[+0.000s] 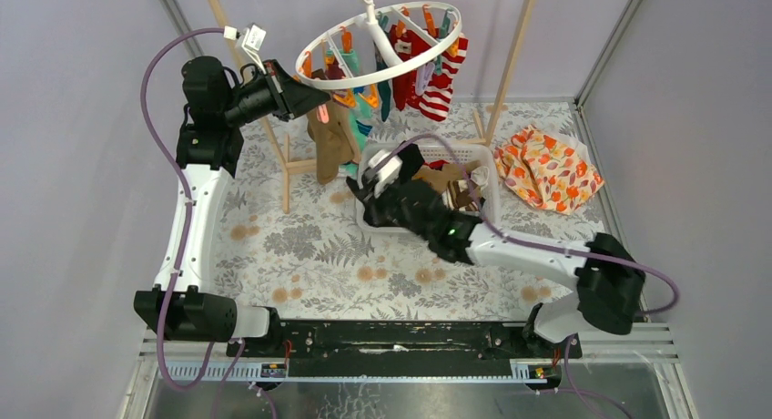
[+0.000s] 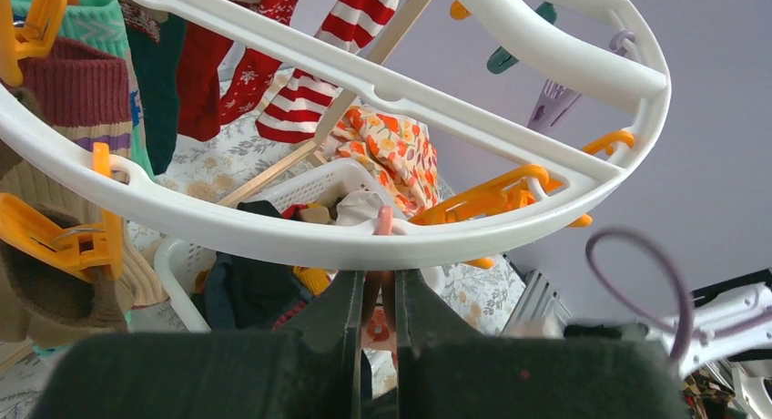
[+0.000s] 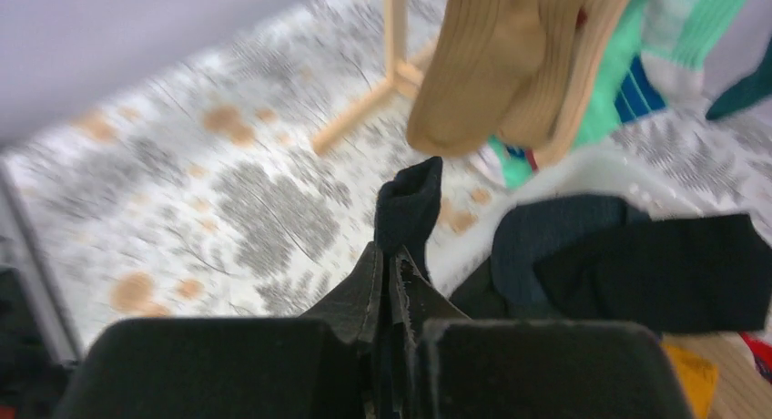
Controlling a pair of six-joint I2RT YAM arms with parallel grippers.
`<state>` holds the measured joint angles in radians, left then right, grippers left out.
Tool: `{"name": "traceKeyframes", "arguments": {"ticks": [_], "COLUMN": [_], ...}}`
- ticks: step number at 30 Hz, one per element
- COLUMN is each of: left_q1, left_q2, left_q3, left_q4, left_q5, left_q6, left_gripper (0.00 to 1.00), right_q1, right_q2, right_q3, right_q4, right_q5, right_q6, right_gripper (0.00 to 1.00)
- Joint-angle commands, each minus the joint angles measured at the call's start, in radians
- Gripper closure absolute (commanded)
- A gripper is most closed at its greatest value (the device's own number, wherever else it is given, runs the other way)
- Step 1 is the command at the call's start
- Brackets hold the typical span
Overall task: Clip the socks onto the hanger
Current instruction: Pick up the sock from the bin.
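Grey walls (image 1: 73, 164) enclose a fern-print tabletop (image 1: 319, 255) below the hanger (image 1: 371, 23).

A white basket (image 1: 460, 148) sits beside an orange-patterned cloth (image 1: 549, 168) (wooden frame (image 1: 510, 64) behind).

Hanger (image 1: 370, 20) overhead at table (image 1: 309, 246) rear; basket (image 1: 455, 148) before it, socks (image 1: 446, 178) inside; cloth (image 1: 546, 168) right of basket.

Right pincer (image 3: 390, 266) clamped on a dark sock (image 3: 410, 205), its end standing above the fingertips. Tan socks (image 3: 510, 64) hang beyond, a teal sock (image 3: 628, 82) beside them. More dark socks (image 3: 655, 269) lie across the basket (image 3: 583, 168) rim. Floral-patterned bench (image 3: 228, 191) below.
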<state>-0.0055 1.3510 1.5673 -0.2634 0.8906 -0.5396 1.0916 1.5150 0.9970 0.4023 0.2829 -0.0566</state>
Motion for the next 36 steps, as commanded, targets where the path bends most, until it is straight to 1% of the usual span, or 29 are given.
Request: {"name": "traceKeyframes", "arguments": {"ticks": [1,3,6,8,10,13,14,15,16,18,20,23,28,36], "left_q1": [0.004,0.004,0.004,0.005,0.004,0.004,0.004,0.004,0.004,0.004,0.004,0.004,0.000,-0.003], "left_q2": [-0.017,-0.014,-0.017,-0.023,-0.030,-0.034,-0.035,-0.037,-0.038,-0.041,-0.044,-0.048,-0.046,-0.048], "left_q3": [-0.024,-0.028,-0.051,-0.080,-0.104,-0.127,-0.137,-0.145,-0.154,-0.170,-0.188,-0.219,-0.225,-0.237], "left_q4": [0.016,0.035,0.100,0.164,0.227,0.285,0.305,0.322,0.342,0.388,0.437,0.503,0.510,0.562], "left_q5": [0.080,0.107,0.145,0.168,0.190,0.214,0.222,0.230,0.235,0.242,0.245,0.253,0.266,0.286], "left_q6": [-0.001,-0.020,-0.078,-0.126,-0.172,-0.215,-0.228,-0.245,-0.262,-0.298,-0.339,-0.387,-0.392,-0.438], "left_gripper": [1.00,1.00,1.00,1.00,1.00,1.00,1.00,1.00,1.00,1.00,1.00,1.00,1.00,1.00], "right_q1": [-0.183,-0.248,-0.312,-0.348,-0.374,-0.387,-0.390,-0.394,-0.399,-0.408,-0.409,-0.409,-0.416,-0.425], "right_q2": [-0.108,-0.113,-0.095,-0.062,-0.007,0.101,0.138,0.173,0.211,0.287,0.341,0.376,0.420,0.482], "right_q3": [0.006,0.021,0.036,0.024,0.019,0.052,0.066,0.085,0.109,0.167,0.215,0.255,0.305,0.387], "right_q4": [0.091,0.115,0.204,0.359,0.555,0.825,0.916,1.041,1.116,1.230,1.299,1.304,1.311,1.311], "right_q5": [-0.543,-0.743,-0.962,-1.077,-1.176,-1.261,-1.269,-1.270,-1.267,-1.245,-1.218,-1.177,-1.122,-1.083], "right_q6": [0.268,0.338,0.470,0.608,0.808,1.052,1.138,1.219,1.291,1.405,1.478,1.494,1.516,1.548], "right_gripper": [1.00,1.00,1.00,1.00,1.00,1.00,1.00,1.00,1.00,1.00,1.00,1.00,1.00,1.00]}}
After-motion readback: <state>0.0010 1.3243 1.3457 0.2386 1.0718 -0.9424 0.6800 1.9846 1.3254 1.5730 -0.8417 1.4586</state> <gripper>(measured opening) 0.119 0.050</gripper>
